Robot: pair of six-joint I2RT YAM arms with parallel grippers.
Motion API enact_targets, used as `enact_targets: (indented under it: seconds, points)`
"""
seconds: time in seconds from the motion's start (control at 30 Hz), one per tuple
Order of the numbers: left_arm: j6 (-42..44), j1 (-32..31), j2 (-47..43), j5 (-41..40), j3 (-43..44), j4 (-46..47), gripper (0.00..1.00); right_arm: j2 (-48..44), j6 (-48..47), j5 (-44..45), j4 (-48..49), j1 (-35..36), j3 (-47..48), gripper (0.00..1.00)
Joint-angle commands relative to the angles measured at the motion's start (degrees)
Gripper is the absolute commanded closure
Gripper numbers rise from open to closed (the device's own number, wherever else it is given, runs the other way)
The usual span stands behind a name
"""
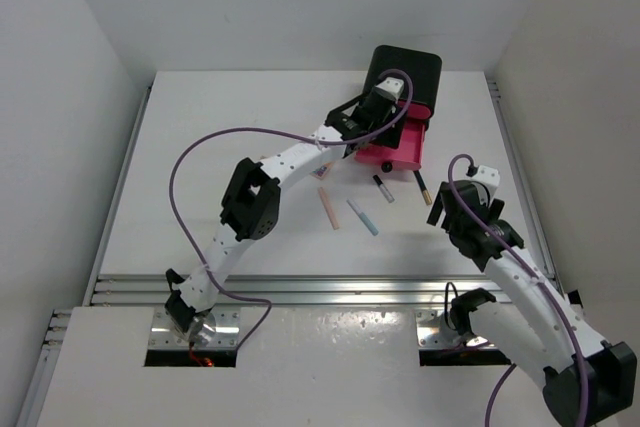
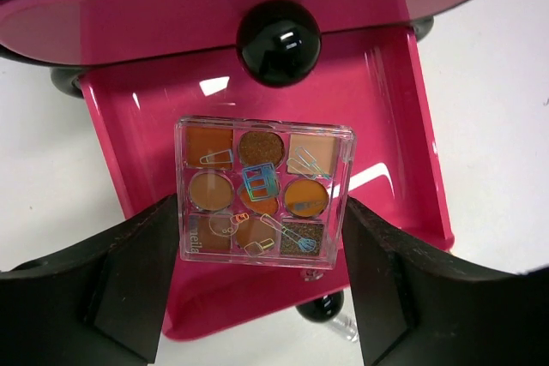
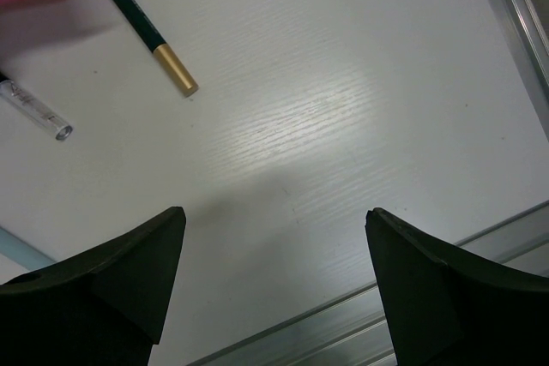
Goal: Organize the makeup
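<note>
My left gripper (image 2: 262, 212) is shut on a clear square eyeshadow palette (image 2: 262, 190) with orange and brown pans, holding it by its two sides just above the open pink drawer (image 2: 403, 126). In the top view that gripper (image 1: 383, 130) is at the drawer (image 1: 400, 155) of the black box (image 1: 408, 69). A pink stick (image 1: 329, 209), a blue stick (image 1: 363, 216), a black mascara (image 1: 384, 188) and a black pencil (image 1: 423, 187) lie on the table. My right gripper (image 3: 274, 263) is open and empty, hovering near the pencil (image 3: 141, 27). Another palette is on the table by my left arm.
A closed pink drawer with a round black knob (image 2: 278, 30) sits above the open one. A clear-tipped black item (image 2: 324, 309) lies just in front of the open drawer. The metal rail (image 3: 412, 315) of the table's near edge runs below my right gripper.
</note>
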Motion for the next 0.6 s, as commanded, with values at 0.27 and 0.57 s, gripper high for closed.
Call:
enact_targets:
  seconds: [0.27,0.57]
  points:
    - [-0.3,0.3,-0.5,-0.4,0.2,5.6,0.21,1.6,-5.8,1.3,2.8,-0.4,2.3,0.08]
    - [1.8,2.0,-4.3,1.5,-0.4,5.6,0.01,5.5,-16.3,-5.4,3.0,-0.4,11.1,0.00]
